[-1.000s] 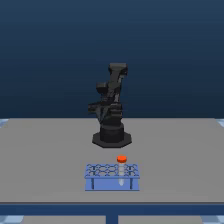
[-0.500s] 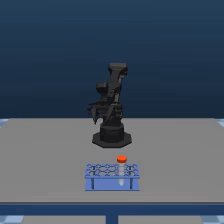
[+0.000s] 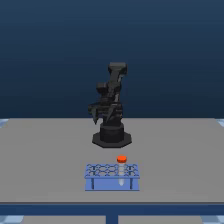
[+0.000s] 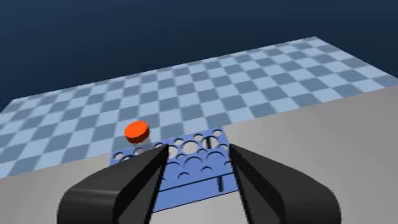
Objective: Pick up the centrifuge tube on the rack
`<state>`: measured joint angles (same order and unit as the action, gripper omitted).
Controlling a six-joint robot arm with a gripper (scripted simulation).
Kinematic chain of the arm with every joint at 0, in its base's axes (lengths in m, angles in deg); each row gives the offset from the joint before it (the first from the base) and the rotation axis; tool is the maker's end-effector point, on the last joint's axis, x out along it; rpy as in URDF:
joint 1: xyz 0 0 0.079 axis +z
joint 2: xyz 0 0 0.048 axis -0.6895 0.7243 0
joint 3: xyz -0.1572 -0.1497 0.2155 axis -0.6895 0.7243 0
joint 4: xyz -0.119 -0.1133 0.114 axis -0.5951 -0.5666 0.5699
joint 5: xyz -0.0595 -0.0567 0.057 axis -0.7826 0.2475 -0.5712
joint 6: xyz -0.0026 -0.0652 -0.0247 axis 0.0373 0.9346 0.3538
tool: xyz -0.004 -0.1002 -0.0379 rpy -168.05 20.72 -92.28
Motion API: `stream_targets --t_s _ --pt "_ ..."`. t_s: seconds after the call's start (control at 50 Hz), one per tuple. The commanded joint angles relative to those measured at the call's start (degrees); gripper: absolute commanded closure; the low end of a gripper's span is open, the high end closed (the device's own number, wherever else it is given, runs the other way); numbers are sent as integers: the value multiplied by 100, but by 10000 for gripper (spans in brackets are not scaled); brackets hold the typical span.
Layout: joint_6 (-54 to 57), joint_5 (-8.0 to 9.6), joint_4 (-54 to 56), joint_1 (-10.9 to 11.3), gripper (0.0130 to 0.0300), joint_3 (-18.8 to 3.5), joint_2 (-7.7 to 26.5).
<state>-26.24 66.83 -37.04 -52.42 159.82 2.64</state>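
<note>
The slender translucent orange-capped centrifuge tube (image 4: 136,132) stands upright in an off-centre hole of the light-blue perforated rack (image 4: 197,155); light, smooth plastic, probably best gripped just under the cap; black gripper (image 4: 197,156) open, empty, well apart

Spread gripper (image 4: 197,159) back from rack (image 4: 191,167)

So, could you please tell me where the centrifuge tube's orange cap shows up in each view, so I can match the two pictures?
Exterior view: the centrifuge tube stands in the rack, its orange cap above the far edge, toward the exterior view's right.
Wrist view: the centrifuge tube shows its cap beyond the open end effector, over a corner of the rack.
Shared landmark: the light-blue rack.
</note>
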Motion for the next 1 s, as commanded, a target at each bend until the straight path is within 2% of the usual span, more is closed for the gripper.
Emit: stream_targets --t_s 0.02,0.4,0.66,1.0 --pt "298 -41 258 46 130 -11 39" --pt "1468 -184 1439 227 130 -77 261" --pt "2596 -355 2578 445 130 -174 560" --pt "3329 -517 3319 651 130 -294 891"
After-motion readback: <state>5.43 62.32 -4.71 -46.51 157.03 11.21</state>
